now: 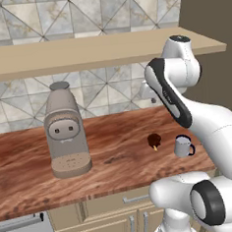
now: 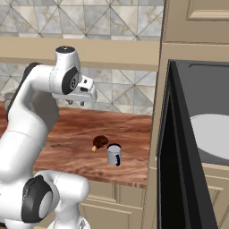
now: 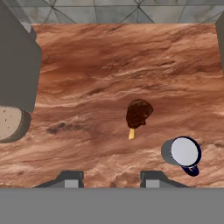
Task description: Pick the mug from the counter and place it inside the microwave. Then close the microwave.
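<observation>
A: Jaws? The gripper (image 3: 109, 178) hangs over the counter (image 1: 115, 142) with its tips parted, holding nothing.

B: Count, left to right?

A: One coffee machine (image 1: 65, 132), one brown lump (image 3: 138, 114), one mug (image 3: 183, 153), one microwave (image 2: 197, 147), door open.

B: The mug?

A: Upright on the counter near its front edge, just beside the lump; in the left base view its handle points right.

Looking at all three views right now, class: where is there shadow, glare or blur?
Left base view: soft shadow beside the beige coffee machine. Right base view: dark microwave door, no glare. Hand view: small grey mug sharp, faint shadow on the reddish-brown wood counter.
</observation>
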